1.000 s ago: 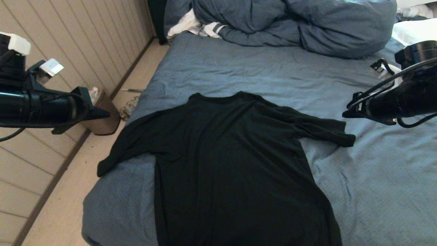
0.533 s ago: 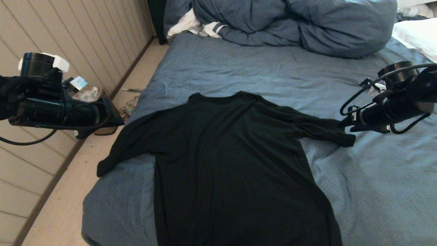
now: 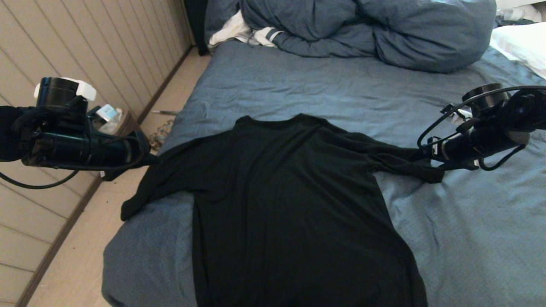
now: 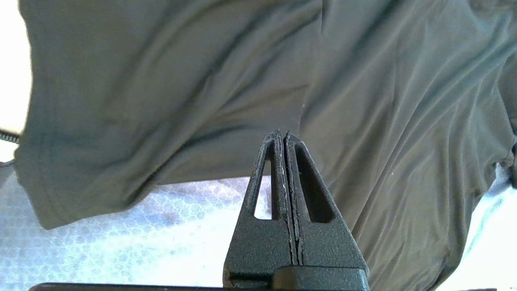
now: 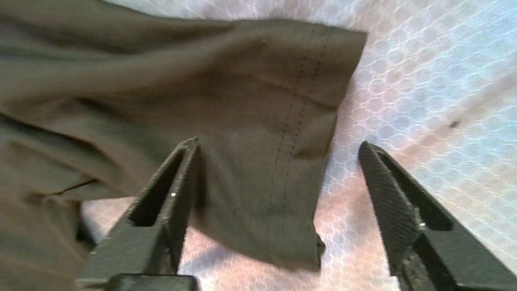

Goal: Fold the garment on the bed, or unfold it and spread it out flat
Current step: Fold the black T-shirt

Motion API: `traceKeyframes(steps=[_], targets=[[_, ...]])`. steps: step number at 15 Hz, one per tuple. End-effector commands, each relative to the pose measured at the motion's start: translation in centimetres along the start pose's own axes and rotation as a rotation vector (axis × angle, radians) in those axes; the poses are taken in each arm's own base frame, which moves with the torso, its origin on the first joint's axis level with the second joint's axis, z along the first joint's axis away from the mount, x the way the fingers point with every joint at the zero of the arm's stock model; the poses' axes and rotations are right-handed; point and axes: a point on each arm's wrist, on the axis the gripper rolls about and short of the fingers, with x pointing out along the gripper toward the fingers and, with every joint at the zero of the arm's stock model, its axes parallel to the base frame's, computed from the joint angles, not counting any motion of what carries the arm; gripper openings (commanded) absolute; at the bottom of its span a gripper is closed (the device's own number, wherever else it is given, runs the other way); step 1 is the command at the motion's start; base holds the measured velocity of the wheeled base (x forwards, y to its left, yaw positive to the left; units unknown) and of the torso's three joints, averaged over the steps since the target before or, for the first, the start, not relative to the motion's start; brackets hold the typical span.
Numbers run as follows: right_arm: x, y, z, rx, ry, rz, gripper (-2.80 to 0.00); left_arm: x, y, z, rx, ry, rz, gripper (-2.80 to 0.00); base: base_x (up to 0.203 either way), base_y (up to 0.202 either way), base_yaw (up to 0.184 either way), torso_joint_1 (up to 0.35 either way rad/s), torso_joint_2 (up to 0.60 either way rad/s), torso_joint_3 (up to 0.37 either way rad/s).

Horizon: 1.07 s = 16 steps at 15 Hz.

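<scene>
Both grippers have closed in on the shirt (image 3: 294, 204): right gripper (image 5: 278, 169) spread astride its sleeve hem, left gripper (image 4: 282, 137) pressed together, so it may slide off without catching cloth.

Black T-shirt (image 3: 294, 204) lies spread flat on wrinkled blue bed (image 3: 332, 94).

Wrinkled slate-blue bed (image 3: 298, 85), black T-shirt (image 3: 290, 204) spread flat, bunched blue duvet (image 3: 367, 30), white pillow (image 3: 520, 42)
</scene>
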Motion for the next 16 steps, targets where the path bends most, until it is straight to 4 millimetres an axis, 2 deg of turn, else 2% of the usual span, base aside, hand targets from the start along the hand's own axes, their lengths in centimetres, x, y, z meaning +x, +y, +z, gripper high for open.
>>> traceKeyframes(steps=[1,2,3,9,16], targets=[[1.0,0.0,-0.2,0.007,0.026,0.003,0.00,0.1,-0.1,-0.3,-0.002,0.009,-0.003,-2.80,0.000,0.000,0.000,0.000,0.00,0.000],[1.5,-0.1,-0.3,0.012,0.035,0.004,0.00,0.1,-0.1,-0.3,-0.002,0.011,-0.002,-2.80,0.000,0.000,0.000,0.000,0.00,0.000],[2.0,-0.2,-0.4,0.016,0.044,0.003,-2.80,0.1,0.0,-0.3,-0.003,0.012,-0.002,-2.80,0.000,0.000,0.000,0.000,0.00,0.000],[0.4,0.5,0.0,0.047,0.006,0.040,-2.80,0.3,-0.1,-0.7,-0.001,0.026,-0.002,-2.80,0.000,0.000,0.000,0.000,0.00,0.000],[-4.8,0.4,2.9,0.073,-0.229,0.059,-2.80,-0.1,-0.4,-1.0,0.004,0.025,-0.010,-2.80,0.000,0.000,0.000,0.000,0.00,0.000]])
